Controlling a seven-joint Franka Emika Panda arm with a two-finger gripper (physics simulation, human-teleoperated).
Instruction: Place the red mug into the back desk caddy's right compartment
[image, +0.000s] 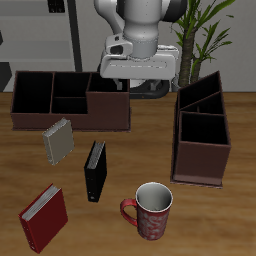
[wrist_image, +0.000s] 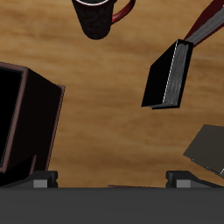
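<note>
The red mug (image: 150, 211) stands upright near the table's front edge, handle toward the red book; its rim also shows in the wrist view (wrist_image: 100, 14). The back desk caddy (image: 68, 120) is the long, low dark-brown box far back on the table. Its right compartment (image: 108, 99) is the undivided end section just below my gripper. My gripper (image: 129, 82) hangs open and empty above that end of the caddy, far from the mug. In the wrist view only its two finger bases (wrist_image: 40, 179) show, wide apart.
A taller dark-brown caddy with slanted walls (image: 203, 135) (wrist_image: 26, 122) stands beside the mug's side of the table. A grey book (image: 57, 141), a black book (image: 95, 171) (wrist_image: 168, 75) and a red book (image: 43, 218) lie between the long caddy and the front edge.
</note>
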